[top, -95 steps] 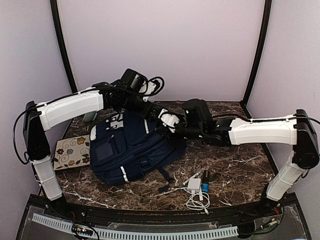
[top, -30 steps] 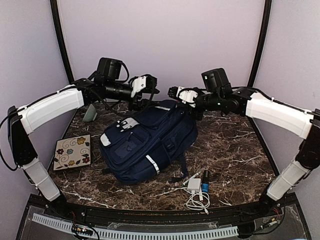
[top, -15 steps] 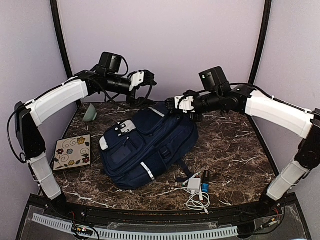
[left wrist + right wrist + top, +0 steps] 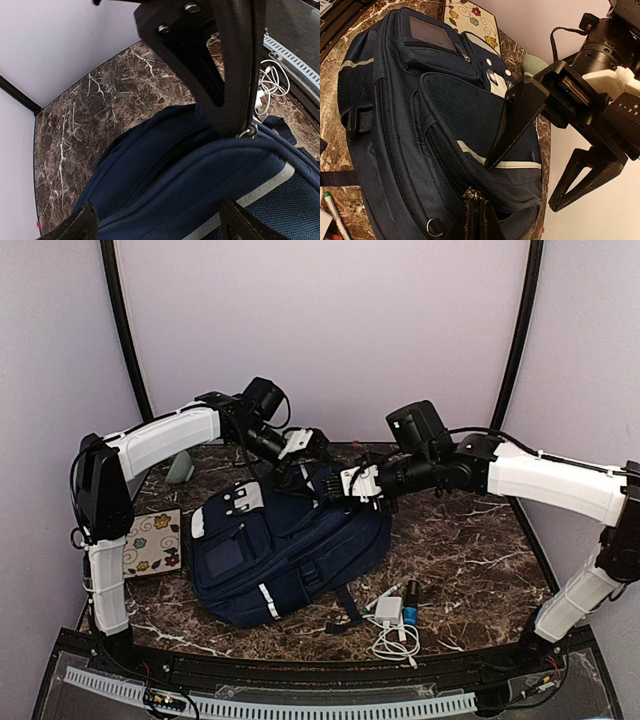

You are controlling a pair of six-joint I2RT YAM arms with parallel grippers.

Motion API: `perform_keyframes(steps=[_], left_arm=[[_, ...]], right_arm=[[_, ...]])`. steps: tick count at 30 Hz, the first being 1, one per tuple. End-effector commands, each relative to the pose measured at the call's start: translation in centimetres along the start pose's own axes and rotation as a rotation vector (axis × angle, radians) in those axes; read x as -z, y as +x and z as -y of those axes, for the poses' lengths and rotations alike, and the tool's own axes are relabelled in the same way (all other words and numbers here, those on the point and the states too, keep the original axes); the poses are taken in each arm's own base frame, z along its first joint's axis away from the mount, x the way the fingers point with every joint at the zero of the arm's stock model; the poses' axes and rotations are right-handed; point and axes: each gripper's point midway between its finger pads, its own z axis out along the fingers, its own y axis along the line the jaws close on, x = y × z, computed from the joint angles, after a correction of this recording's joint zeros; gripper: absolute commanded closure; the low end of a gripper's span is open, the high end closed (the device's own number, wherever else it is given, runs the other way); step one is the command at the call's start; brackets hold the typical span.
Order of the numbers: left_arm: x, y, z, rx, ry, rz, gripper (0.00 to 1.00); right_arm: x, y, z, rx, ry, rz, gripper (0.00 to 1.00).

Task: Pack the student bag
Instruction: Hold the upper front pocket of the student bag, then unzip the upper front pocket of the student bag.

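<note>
The navy student bag [image 4: 280, 545] lies front up on the marble table, with white stripe trims and front pockets. My right gripper [image 4: 345, 490] is at the bag's top edge, shut on a metal zipper pull [image 4: 479, 187]. The pull also shows in the left wrist view [image 4: 248, 132]. My left gripper [image 4: 305, 472] hovers open right over the same top edge, its jaws wide apart over the fabric [image 4: 165, 185]. In the right wrist view one of its fingers [image 4: 520, 112] touches the bag near the white stripe. The bag's opening looks only slightly parted, and its inside is hidden.
A flowered tile or notebook [image 4: 145, 543] lies left of the bag and a pale green object [image 4: 181, 468] stands behind it. A white charger with cable [image 4: 390, 625], pens [image 4: 372, 602] and a small blue item [image 4: 408, 615] lie near the front, right of the bag.
Both grippers moved about level at the bag's top edge. The bag still lies in about the same place. The left arm swung in from the upper left.
</note>
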Motion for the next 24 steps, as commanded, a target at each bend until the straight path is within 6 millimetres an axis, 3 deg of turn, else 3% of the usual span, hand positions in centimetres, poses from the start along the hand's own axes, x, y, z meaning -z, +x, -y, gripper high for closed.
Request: perform_keyframes(steps=[1,5,10,16,19,24], left_arm=[[-2.5,-1.5,3.7,-0.054,0.124,0.012,0.13],[-3.8,-2.2,5.4,-0.059,0.182,0.043,0.17],[-5.2,-1.8,6.8,-0.059,0.213,0.034,0.40],[-6.8,-2.3,7.8,-0.090,0.241,0.033,0.72],[-7.4,-2.2,8.0,-0.092,0.242,0.019,0.99],[-7.7,-2.0,7.0,-0.050,0.181,-0.013,1.00]], right_arm=[[2.1,-4.6,4.1,0.039,0.191,0.165,1.00],[1.9,-4.1,3.5,0.013,0.196,0.159,1.00],[2.2,-3.5,2.9,-0.014,0.213,0.149,1.00],[2.8,-3.6,3.0,-0.029,0.241,0.161,1.00],[2.4,-2.8,2.0,-0.054,0.223,0.150,1.00],[2.6,-1.9,1.6,-0.107,0.252,0.131,1.00]])
